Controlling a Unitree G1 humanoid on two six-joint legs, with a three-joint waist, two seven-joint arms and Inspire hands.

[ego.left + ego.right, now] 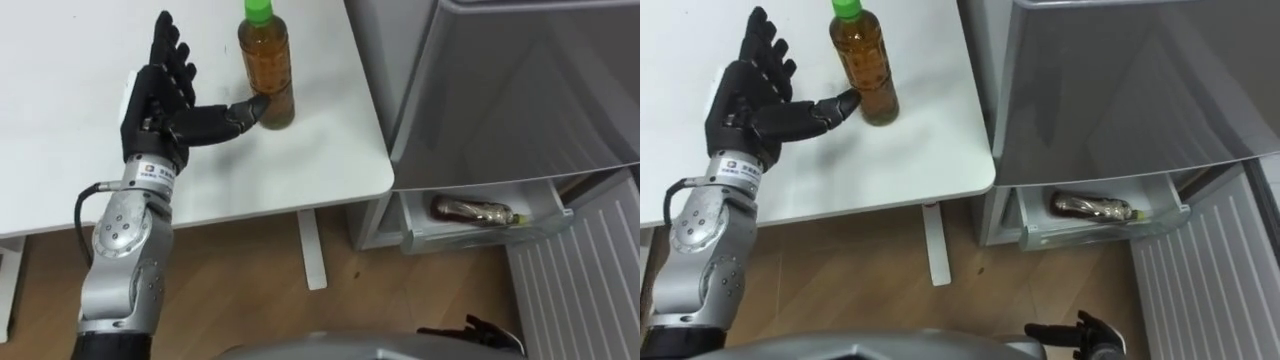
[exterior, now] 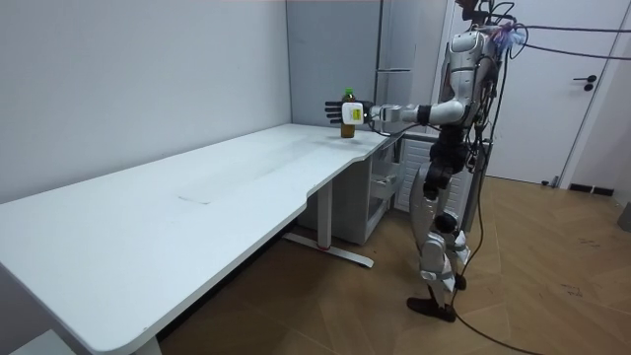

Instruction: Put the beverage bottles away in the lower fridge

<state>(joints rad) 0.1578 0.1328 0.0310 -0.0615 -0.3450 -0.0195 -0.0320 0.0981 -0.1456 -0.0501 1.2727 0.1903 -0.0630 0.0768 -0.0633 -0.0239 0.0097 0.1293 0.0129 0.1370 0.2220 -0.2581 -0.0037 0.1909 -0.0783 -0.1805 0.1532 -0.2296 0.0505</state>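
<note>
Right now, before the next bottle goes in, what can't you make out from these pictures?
Drawer: in the eye views its rear is hidden under the fridge body above it; one lying bottle is visible.
Right robot hand: in the eye views it is cut off by the lower edge, so its state is unclear.
Standing bottle: in the room view it is too small for any detail.
</note>
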